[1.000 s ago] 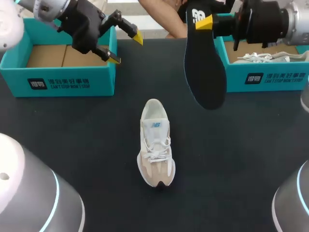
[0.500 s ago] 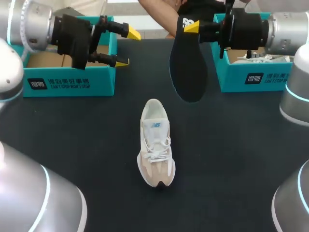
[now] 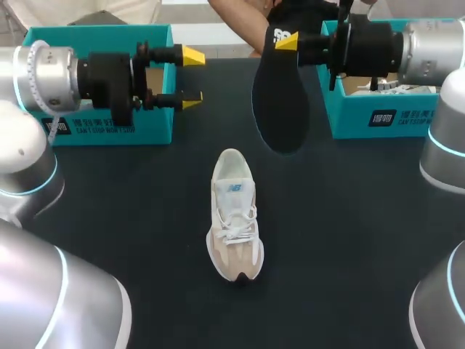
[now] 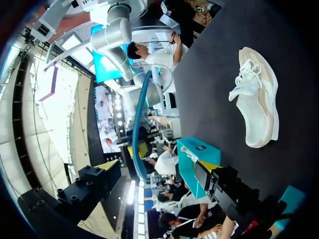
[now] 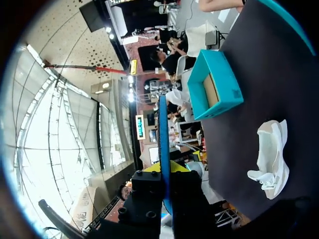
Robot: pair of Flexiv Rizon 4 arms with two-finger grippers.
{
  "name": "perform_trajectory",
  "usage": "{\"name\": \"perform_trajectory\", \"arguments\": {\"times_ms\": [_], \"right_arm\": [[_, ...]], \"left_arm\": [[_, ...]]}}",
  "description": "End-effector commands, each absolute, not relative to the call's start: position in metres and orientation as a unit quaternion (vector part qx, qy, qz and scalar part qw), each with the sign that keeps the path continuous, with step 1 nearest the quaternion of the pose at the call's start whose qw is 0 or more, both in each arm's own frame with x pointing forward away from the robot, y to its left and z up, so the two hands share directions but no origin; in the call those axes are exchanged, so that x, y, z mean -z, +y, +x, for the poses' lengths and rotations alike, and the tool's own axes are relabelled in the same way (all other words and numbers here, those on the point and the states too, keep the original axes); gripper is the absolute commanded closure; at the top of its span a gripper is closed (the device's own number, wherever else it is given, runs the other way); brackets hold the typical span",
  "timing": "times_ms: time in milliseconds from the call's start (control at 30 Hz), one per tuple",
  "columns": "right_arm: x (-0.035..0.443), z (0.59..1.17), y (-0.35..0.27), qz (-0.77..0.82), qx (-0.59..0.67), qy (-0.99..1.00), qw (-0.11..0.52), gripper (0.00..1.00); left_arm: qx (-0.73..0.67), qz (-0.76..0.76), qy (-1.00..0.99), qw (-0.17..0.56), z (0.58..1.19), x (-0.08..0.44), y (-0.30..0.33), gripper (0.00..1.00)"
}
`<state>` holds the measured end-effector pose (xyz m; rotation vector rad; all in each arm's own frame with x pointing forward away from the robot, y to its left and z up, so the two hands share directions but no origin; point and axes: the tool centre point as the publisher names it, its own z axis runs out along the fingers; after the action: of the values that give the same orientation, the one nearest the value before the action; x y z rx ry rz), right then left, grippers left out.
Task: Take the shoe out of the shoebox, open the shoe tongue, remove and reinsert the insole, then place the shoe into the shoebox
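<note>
The shoe (image 3: 235,216) sits upright mid-table (image 3: 349,240), outside both boxes. The insole (image 3: 280,94) hangs in the air beyond its heel, my right gripper (image 3: 287,41) pinching one end, fingers closed on it. My left gripper (image 3: 191,78) is spread wide, holding nothing, by the left shoebox (image 3: 102,120). The right shoebox (image 3: 385,116) holds a second shoe (image 3: 389,86).

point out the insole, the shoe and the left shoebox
insole (image 3: 282,102), head view, middle of its black face
shoe (image 3: 234,220), head view, on the laces
left shoebox (image 3: 156,129), head view, on its teal front wall
</note>
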<state>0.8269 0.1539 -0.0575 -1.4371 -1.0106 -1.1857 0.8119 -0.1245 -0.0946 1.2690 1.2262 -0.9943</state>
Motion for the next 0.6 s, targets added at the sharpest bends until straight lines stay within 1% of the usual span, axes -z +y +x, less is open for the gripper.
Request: {"name": "perform_trajectory", "arguments": {"times_ms": [33,267,600], "right_arm": [[0.072,0.836,0.170,-0.630,0.466,-0.376,0.495,1.00],[0.087,0.853,0.191,-0.658,0.454,-0.350,0.488,1.00],[0.108,0.867,0.216,-0.657,0.422,-0.356,0.513,1.00]], "left_arm": [[0.416,0.534,0.514,0.528,0.808,0.101,-0.128,0.00],[0.439,0.522,0.495,0.539,0.795,0.117,-0.142,0.00],[0.479,0.492,0.477,0.549,0.792,0.121,-0.159,0.00]]}}
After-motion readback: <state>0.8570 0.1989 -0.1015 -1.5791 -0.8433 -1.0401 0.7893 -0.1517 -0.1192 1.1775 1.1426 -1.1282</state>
